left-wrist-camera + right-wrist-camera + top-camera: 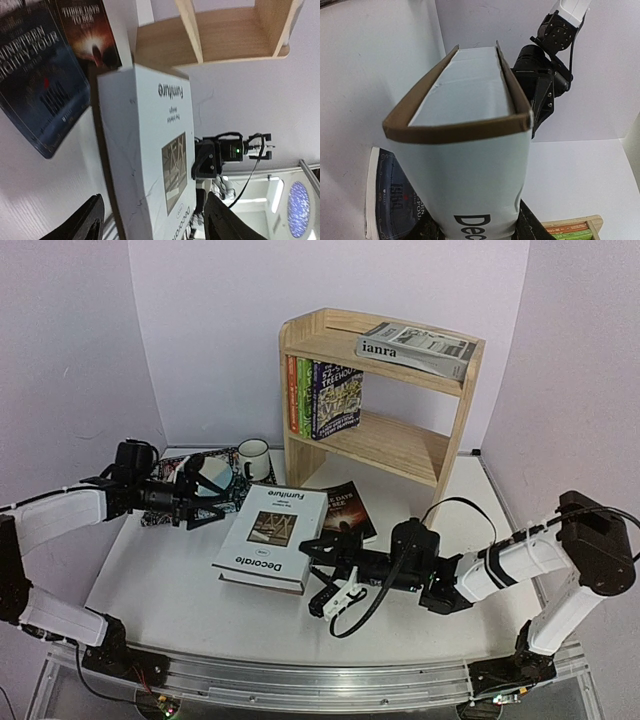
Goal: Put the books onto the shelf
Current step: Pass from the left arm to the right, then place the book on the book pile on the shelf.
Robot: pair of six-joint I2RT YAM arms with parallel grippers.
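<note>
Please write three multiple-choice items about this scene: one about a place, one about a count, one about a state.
1. On the light pine two-tier shelf, where does the grey "ianra" book lie? A top board; B lower board, flat; C lower board, upright.
2. How many colourful cartoon paperbacks stand on the lower board? A one; B three; C five.
3. The left gripper is: A open, empty; B shut on a book; C shut, empty.
Key: A, it lies flat on top; B, three spines show; A, its fingers stand apart.
</note>
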